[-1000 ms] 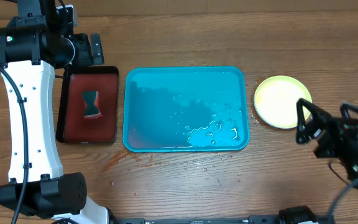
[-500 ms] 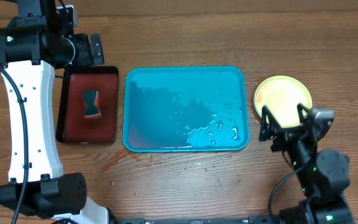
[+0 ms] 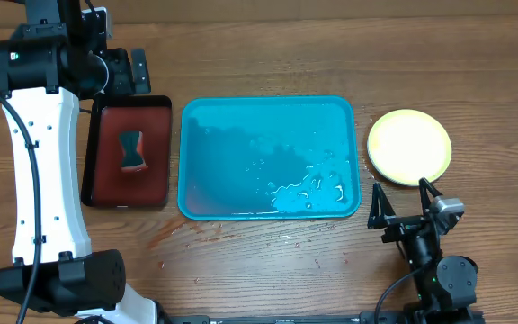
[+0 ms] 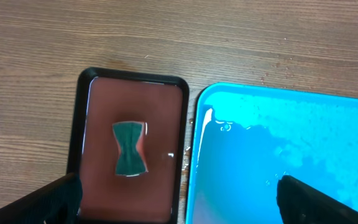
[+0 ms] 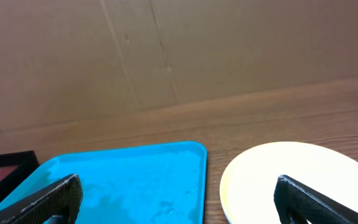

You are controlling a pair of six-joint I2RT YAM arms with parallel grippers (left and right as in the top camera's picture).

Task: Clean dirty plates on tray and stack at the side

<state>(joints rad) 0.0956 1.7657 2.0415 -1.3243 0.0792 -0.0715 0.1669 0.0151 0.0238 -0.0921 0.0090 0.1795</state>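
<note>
Two claws released and empty; plates are off the tray.
Right gripper has its fingers spread on nothing, just in front of the round yellow-green rimmed plate on the brown wooden table, beside the large turquoise rectangular plastic tray, which is wet and bare. I cannot tell if other plates lie beneath it. Left gripper is spread over the small black-rimmed dark red tray with its hourglass-shaped green sponge. Risk: a careless right-arm swing clips the plate's rim, and a wet plate slides. No readable writing.
</note>
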